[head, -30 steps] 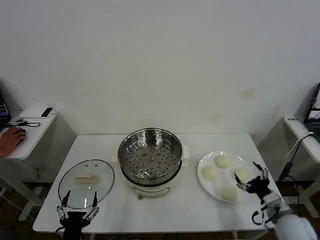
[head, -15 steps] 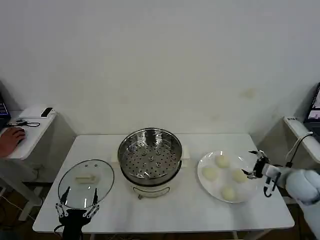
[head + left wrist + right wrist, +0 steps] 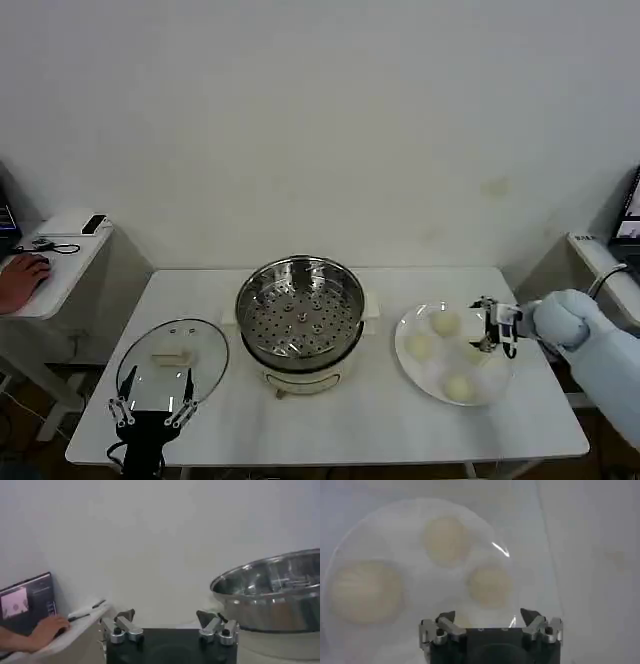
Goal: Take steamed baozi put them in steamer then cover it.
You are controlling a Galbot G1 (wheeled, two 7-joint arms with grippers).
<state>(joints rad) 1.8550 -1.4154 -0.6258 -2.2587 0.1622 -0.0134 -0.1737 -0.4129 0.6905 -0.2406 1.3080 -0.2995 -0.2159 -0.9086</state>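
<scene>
The head view looks forward and down from well back, taking in the whole desk (image 3: 350, 420) edge to edge with the wall behind. The left wrist view sits low at the desk's front left corner, facing level toward the steamer (image 3: 272, 597), also central in the head view. The right wrist view looks steeply down, close over the white plate (image 3: 350, 545) near the desk's right edge.

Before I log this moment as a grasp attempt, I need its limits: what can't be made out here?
- Fourth steamed baozi: in the right wrist view, mostly hidden behind the right gripper; in the head view the gripper covers it on the plate.
- Contact between gripper and bun: cannot tell in either view.
- Steamer: cut off by the left wrist view's edge.
- Left gripper: overlaps the cover in the head view; not touching, but hides part of its rim.
</scene>
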